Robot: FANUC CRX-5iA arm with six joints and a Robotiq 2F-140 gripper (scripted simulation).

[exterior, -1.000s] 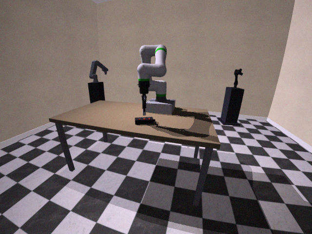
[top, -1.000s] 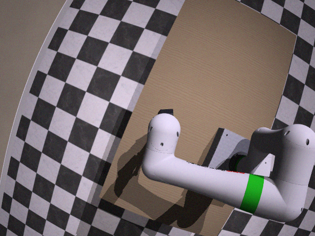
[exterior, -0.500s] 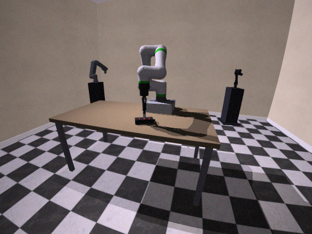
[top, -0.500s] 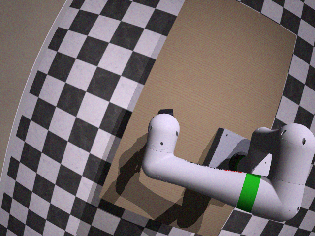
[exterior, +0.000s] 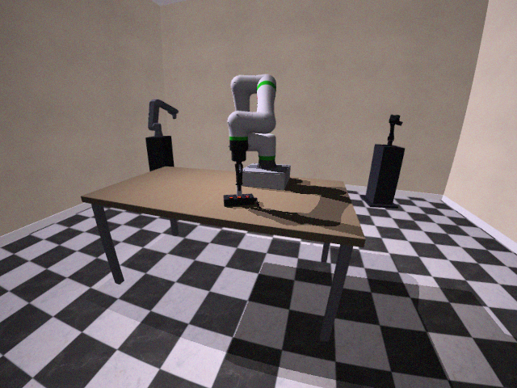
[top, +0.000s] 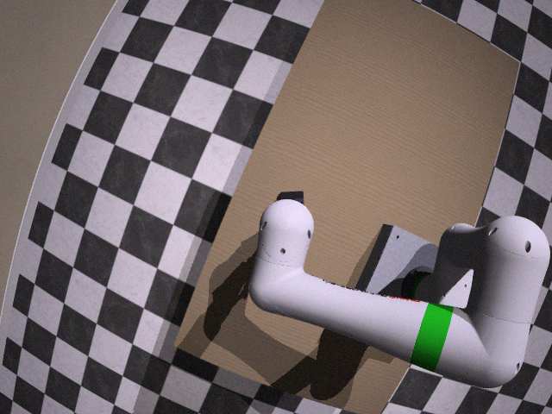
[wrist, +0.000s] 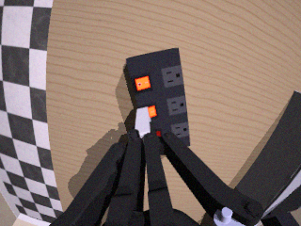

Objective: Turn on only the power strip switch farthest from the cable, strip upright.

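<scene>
A black power strip (wrist: 158, 96) lies face up on the wooden table, with a row of sockets beside a row of switches. Its far switch (wrist: 143, 83) glows orange. The middle switch (wrist: 152, 111) glows orange too and is partly covered by my fingertips. A small red spot shows at the near switch (wrist: 158, 134). My gripper (wrist: 144, 116) is shut and empty, pointing straight down with its tips on or just above the middle switch. In the exterior view the strip (exterior: 238, 200) sits under the gripper (exterior: 238, 188). In the top view only one end of the strip (top: 290, 196) shows past the arm. The cable is hidden.
The robot's grey base block (exterior: 266, 175) stands on the table behind the strip. The table's near edge (exterior: 216, 221) is a short way in front of the strip. Two dark stands with small robot arms stand on the floor beyond the table.
</scene>
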